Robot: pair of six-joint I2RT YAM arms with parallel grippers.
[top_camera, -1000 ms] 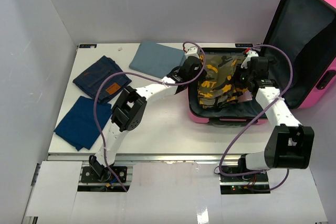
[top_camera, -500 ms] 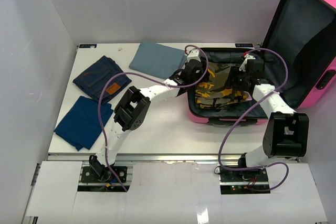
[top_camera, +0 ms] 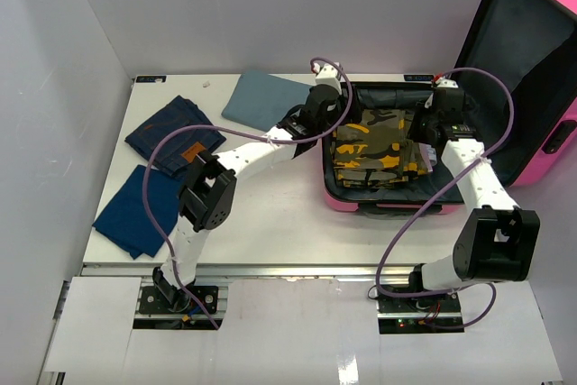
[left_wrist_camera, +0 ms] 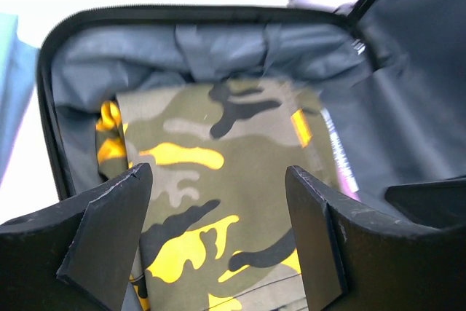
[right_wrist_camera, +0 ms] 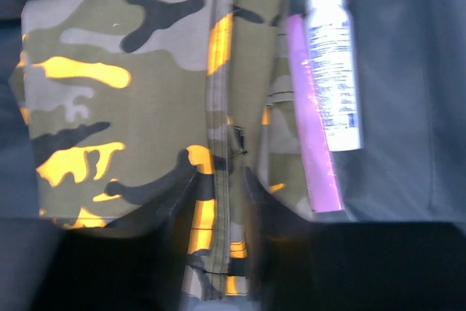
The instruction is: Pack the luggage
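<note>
**Garment in the case, snag risk at its right edge**

The small glossy hot-pink hard-shell luggage is set open at the counter's far right corner, with its lid raised. A folded olive-and-yellow camouflage garment is laid in its base. The left tool is held spread wide above the garment, empty. The right tool is nearly closed. If a fold is pinched there, the garment could be dragged askew on withdrawal.
</note>
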